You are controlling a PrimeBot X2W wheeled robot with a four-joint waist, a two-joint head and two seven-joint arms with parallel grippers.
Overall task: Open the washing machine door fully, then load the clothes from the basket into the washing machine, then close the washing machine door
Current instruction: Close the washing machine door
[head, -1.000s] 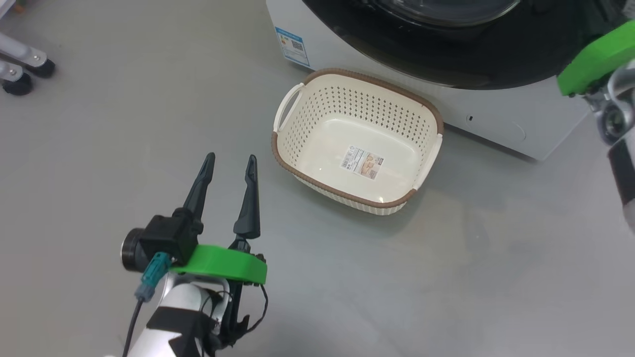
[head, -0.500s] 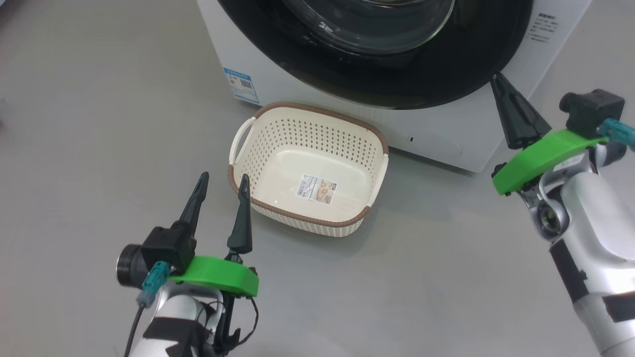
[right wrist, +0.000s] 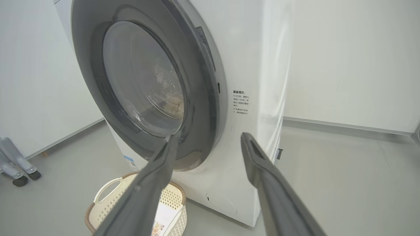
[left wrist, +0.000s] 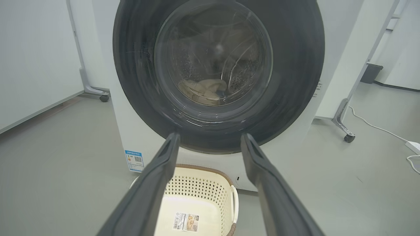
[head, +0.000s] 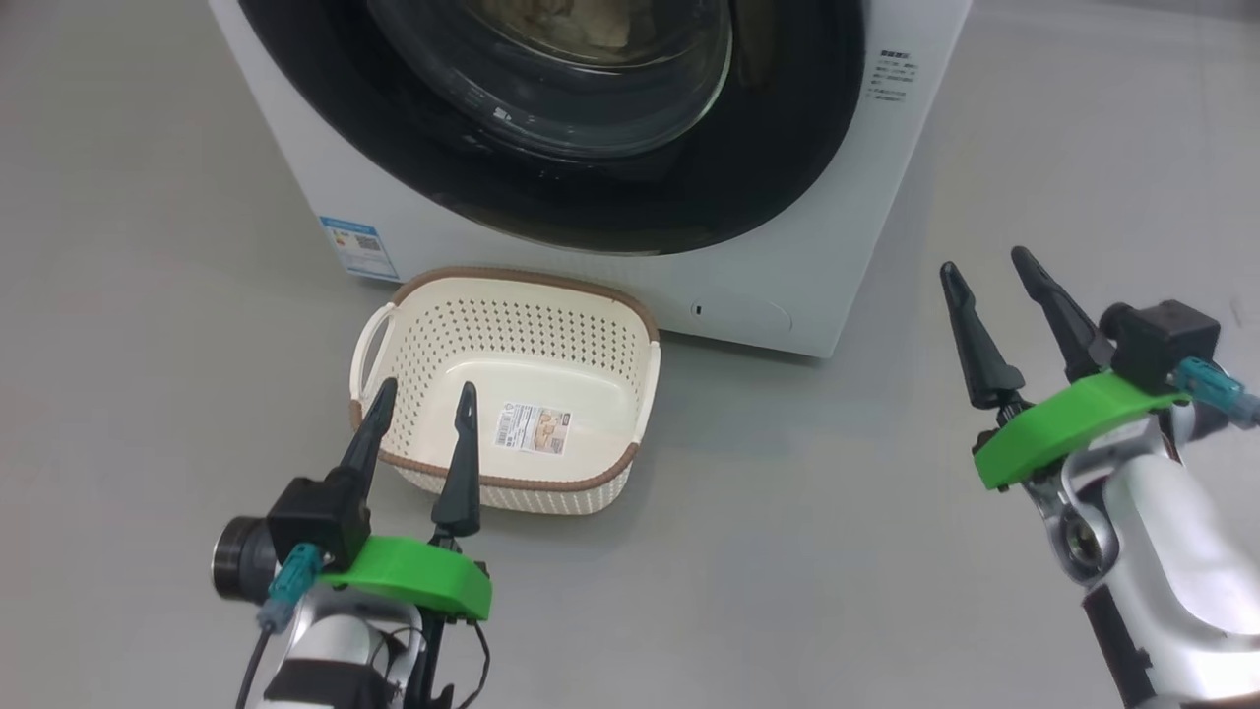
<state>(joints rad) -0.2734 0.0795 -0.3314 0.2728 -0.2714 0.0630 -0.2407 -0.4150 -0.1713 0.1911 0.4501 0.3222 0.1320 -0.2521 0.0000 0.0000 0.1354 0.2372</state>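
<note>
I saw washing machine door (left wrist: 295,82) shut on washing machine (head: 837,246); clothes (left wrist: 203,90) lay inside, seen thru door. Basket (head: 532,325) sat empty just in front of machine. Left pincer (head: 426,387) & right pincer (head: 983,259) both stood apart, holding nthg. Judged door stiff, rim slick; I'd grip edge nearest right pincer.

Floor (head: 148,295): grey, smooth, faintly glossy.
Wall (right wrist: 344,59): white, with a grey skirting along its foot.
Left stand (left wrist: 80,65): grey post, black caster (left wrist: 104,98) at its foot.
Right stand (left wrist: 341,114): slanted grey leg on a black caster.
Cable (left wrist: 374,126): white, lying on the floor, running towards a white power strip (left wrist: 414,147).
Bin (left wrist: 370,72): dark, behind the right stand.
</note>
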